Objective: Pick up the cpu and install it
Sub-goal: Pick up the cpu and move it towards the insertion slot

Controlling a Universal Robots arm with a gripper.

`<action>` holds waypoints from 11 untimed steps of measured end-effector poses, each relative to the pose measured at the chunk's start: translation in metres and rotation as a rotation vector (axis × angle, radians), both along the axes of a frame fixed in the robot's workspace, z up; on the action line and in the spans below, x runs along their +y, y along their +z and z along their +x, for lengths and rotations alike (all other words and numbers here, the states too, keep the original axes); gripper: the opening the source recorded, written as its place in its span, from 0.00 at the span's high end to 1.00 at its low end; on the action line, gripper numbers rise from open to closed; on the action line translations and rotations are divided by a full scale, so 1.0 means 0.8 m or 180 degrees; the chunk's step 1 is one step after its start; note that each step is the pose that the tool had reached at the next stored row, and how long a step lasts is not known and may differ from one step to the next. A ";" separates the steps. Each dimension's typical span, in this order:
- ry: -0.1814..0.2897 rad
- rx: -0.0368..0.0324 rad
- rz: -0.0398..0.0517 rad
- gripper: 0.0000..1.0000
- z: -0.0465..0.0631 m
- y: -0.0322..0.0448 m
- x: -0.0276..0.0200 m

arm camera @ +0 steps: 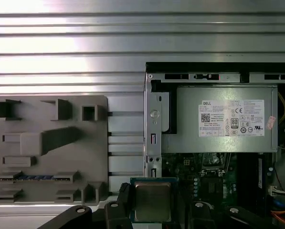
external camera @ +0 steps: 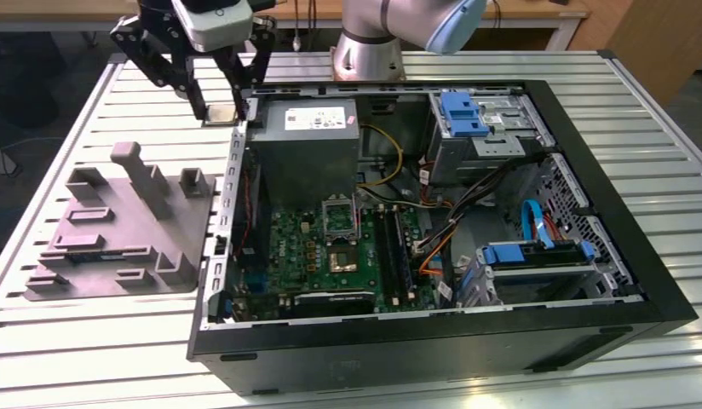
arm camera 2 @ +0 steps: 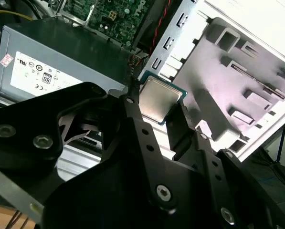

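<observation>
slatted metal table (external camera: 78, 341) was seen in the exterior view, with an open black computer case (external camera: 442, 341) laid on its side and a grey moulded tray (external camera: 112, 230) set beside it, on the exterior view's left. the arm (external camera: 368, 51) was mounted on the table behind the case. the gripper (external camera: 222, 111) was hung over the strip of table between the tray and the case, just beside the case's wall near the grey power supply (external camera: 311, 128).

the cpu (external camera: 222, 115) was clamped between the two black fingers, held by its edges and clear of the tray. in the second wrist view the cpu (arm camera 2: 157, 98) was shown with its silver top facing the camera, pinched in the gripper (arm camera 2: 157, 107), with the power supply (arm camera 2: 42, 71) and the tray (arm camera 2: 237, 81) on either side. in the first wrist view the cpu (arm camera: 153, 202) was seen in the gripper (arm camera: 153, 206), between the tray (arm camera: 47, 143) and the case wall. the green motherboard (external camera: 328, 247) lay inside the case, well apart from the cpu.
</observation>
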State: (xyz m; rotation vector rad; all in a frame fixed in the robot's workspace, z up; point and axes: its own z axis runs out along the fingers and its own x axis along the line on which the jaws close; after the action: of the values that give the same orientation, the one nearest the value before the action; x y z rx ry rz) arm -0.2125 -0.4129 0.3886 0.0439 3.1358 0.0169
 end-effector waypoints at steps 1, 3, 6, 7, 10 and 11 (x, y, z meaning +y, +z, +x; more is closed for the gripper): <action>0.0000 0.0000 -0.0004 0.53 0.008 0.0000 0.0000; 0.0000 0.0000 -0.0004 0.53 0.009 0.0000 0.0000; 0.0000 0.0000 -0.0005 0.53 0.010 0.0000 0.0000; 0.0000 0.0000 -0.0005 0.53 0.011 0.0000 0.0000; 0.0000 0.0000 -0.0006 0.53 0.012 0.0000 0.0000; 0.0000 0.0000 -0.0006 0.53 0.013 0.0000 0.0000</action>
State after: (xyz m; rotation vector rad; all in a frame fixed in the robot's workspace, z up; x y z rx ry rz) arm -0.2024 -0.4129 0.3886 0.0438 3.1358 0.0139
